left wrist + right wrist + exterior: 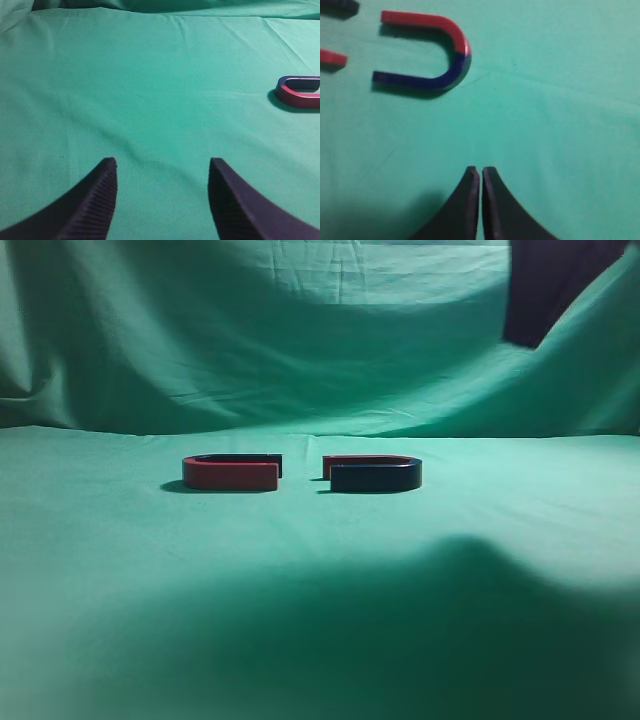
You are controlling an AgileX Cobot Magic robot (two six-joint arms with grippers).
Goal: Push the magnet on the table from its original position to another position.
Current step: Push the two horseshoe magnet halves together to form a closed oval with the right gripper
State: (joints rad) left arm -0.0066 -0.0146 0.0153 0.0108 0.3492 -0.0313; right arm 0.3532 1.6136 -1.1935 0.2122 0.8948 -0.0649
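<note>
The magnet, with its near arm dark and its far arm red, lies flat on the green table right of centre, its open end facing left. In the right wrist view the magnet lies ahead and to the left of my right gripper, which is shut, empty and well short of it. My left gripper is open and empty over bare cloth. Only my right gripper shows in the exterior view.
A second U-shaped magnet with a red near arm lies left of centre, its open end facing the first; it shows at the right edge of the left wrist view. A draped green backdrop rises behind the table.
</note>
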